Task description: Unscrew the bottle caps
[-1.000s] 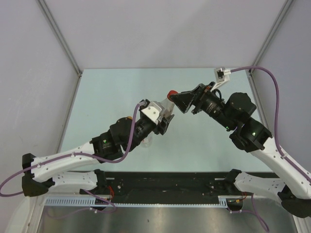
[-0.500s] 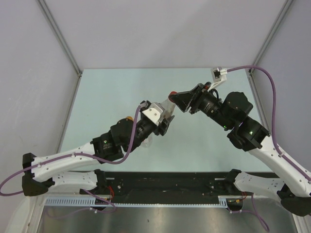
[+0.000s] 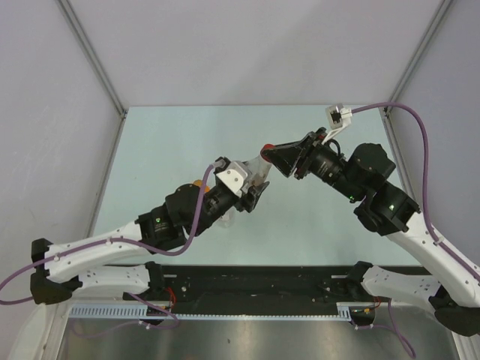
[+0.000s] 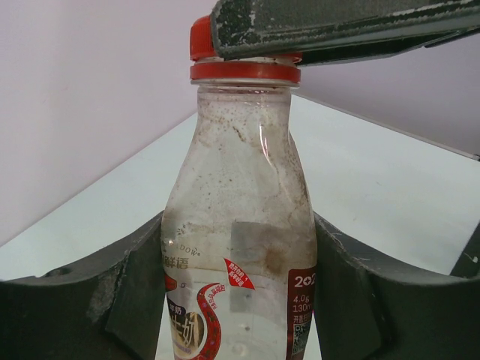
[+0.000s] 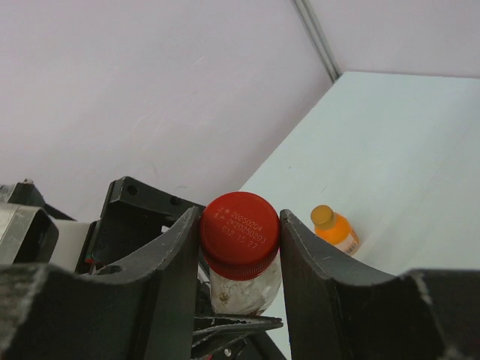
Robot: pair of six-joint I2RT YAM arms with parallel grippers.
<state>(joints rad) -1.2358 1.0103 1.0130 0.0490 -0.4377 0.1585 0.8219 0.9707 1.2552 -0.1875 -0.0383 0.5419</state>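
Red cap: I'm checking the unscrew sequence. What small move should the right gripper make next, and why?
Probably twist the right gripper around the red cap to loosen it: its fingers press the cap on both sides, and the left gripper clamps the labelled bottle.

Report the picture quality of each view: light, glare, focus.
Top view: even, soft light, faint shadows on the table, all sharp. Left wrist view: the bottle is crisp, label readable, a thin glare streak down its shoulder. Right wrist view: the red cap is sharp, its print legible; the orange bottle behind looks slightly soft.
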